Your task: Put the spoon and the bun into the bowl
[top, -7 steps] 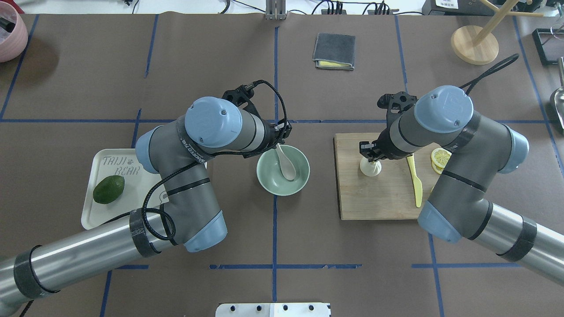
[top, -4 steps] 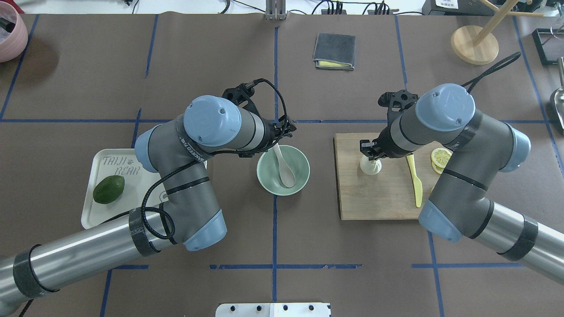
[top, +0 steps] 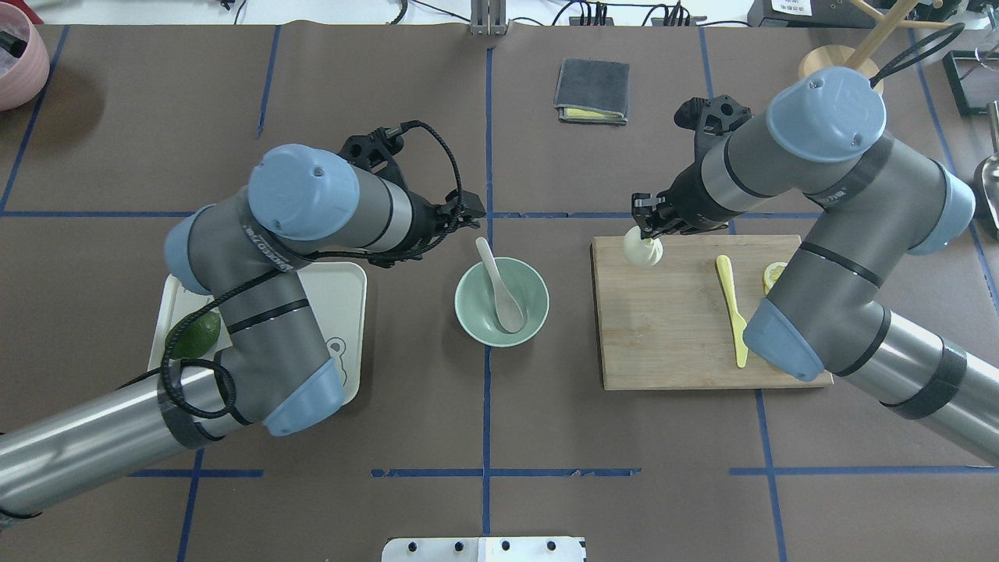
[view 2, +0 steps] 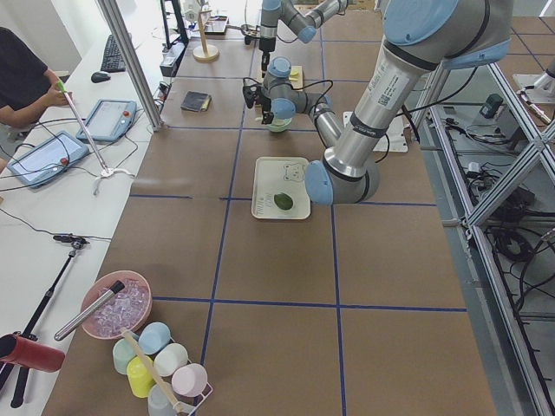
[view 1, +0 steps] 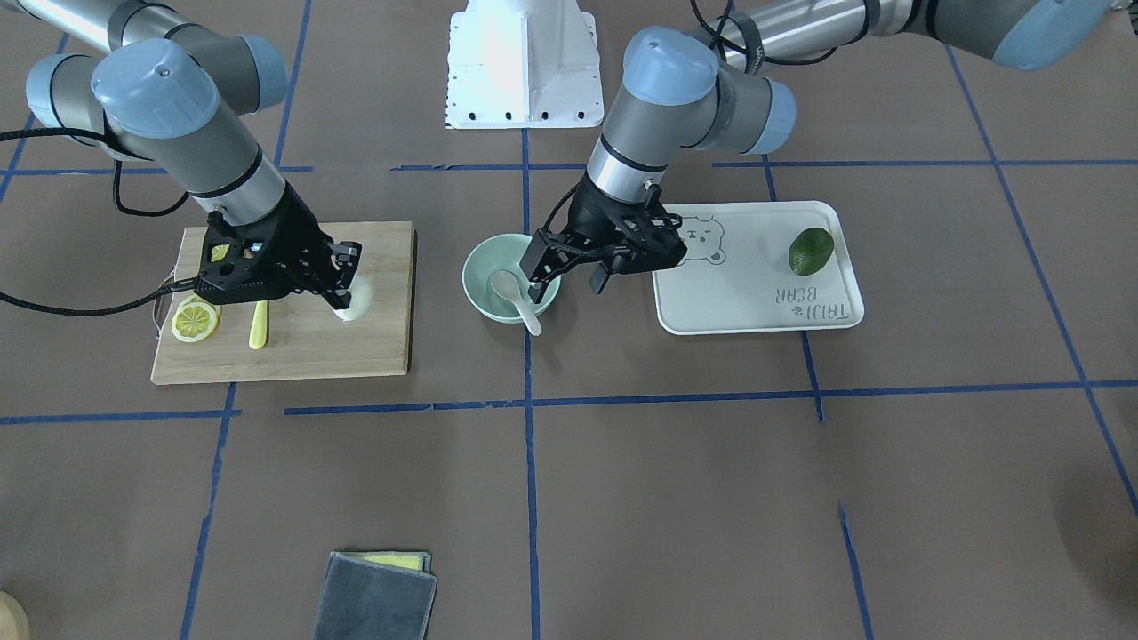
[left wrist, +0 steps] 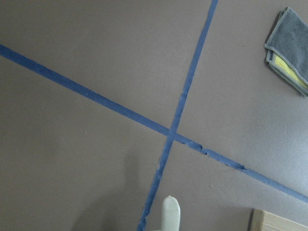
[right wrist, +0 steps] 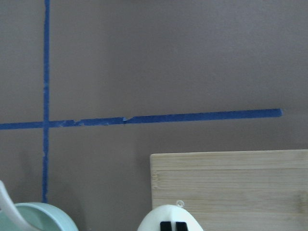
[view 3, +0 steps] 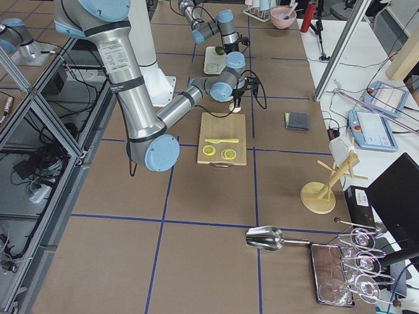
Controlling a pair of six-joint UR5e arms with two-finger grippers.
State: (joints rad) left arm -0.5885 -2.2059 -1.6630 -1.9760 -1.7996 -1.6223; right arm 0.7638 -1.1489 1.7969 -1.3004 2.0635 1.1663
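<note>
Since half a second ago, the left hand (top: 466,211) has been pulling back from the bowl (top: 468,321) toward the robot's left, and the right arm has been shifting the bun (top: 642,253) from the middle of the cutting board (top: 671,336) toward its far corner on the bowl's side.

The left hand (view 1: 566,274) is now hanging with its fingers spread and nothing between them, just off the bowl's (view 1: 471,276) rim on the tray's (top: 347,312) side. The spoon (top: 500,289) is lying free of it in the bowl, scoop down in the hollow and handle leaning up over the far rim; in the front-facing view the spoon (view 1: 514,293) is sitting beside the nearer finger without touching it. The left wrist camera is catching only the tip of the handle at the bottom of its view.

The right hand (top: 646,229) is pinching the bun from above, its two dark fingertips (right wrist: 171,225) pressing into the white top. In the front-facing view the bun (view 1: 356,302) is hanging under the right hand (view 1: 342,283) over the board's (view 1: 382,347) bowl-side half; whether it is clear of the wood cannot be told. The bowl is sitting on the surface well apart from the bun, with a strip of bare brown surface between it and the board.
</note>
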